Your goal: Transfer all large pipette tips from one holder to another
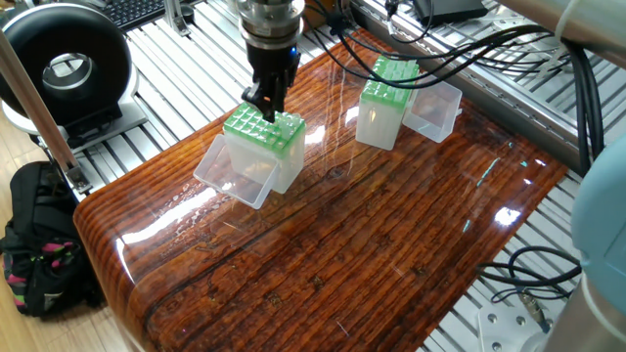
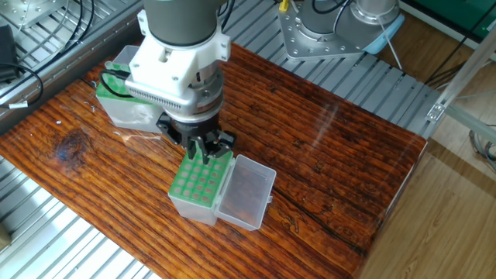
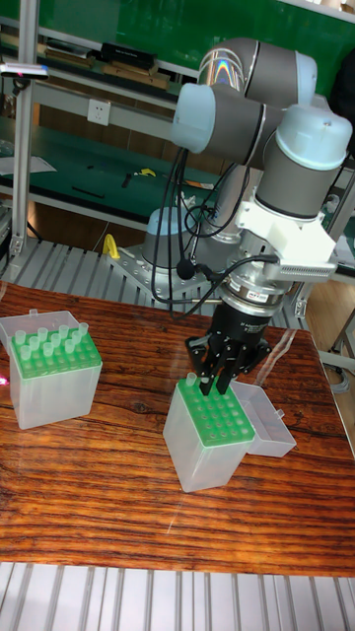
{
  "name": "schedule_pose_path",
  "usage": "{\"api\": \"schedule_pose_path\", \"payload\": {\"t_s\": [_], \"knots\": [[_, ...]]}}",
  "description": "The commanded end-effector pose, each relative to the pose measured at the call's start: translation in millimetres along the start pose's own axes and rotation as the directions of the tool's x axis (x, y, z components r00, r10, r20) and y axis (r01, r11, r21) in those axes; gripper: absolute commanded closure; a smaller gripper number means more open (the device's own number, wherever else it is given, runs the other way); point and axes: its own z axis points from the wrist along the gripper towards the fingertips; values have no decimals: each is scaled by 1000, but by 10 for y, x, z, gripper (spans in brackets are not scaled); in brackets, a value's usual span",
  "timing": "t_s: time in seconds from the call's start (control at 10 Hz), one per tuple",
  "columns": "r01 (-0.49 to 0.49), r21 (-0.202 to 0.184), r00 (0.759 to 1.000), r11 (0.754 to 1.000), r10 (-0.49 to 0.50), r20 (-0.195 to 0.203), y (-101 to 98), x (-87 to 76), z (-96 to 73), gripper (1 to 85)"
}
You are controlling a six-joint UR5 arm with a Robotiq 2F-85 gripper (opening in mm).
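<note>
While the pincer (image 3: 212,380) hangs low over the far corner of the nearer green-topped box (image 3: 209,435) at centre frame in the tall fixed view, its fingers are drawn close together, though whether they grip anything I cannot tell; two large pipette tips stand in that corner beside them; the box's clear lid (image 3: 266,419) lies open to its right. At left frame, the second green-topped box (image 3: 51,379) holds the other large pipette tips (image 3: 44,343) upright on the wooden counter (image 3: 99,493).
</note>
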Motion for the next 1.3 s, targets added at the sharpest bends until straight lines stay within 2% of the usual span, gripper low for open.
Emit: {"api": "schedule_pose_path", "payload": {"t_s": [0.0, 0.6, 1.2], "knots": [[-9, -26, 1000, 1000, 9, -9, 25, 43, 68, 553], [-3, -32, 1000, 999, 3, -20, 40, 134, 90, 553], [-1, -27, 1000, 1000, 1, -18, 23, 128, 110, 593]]}}
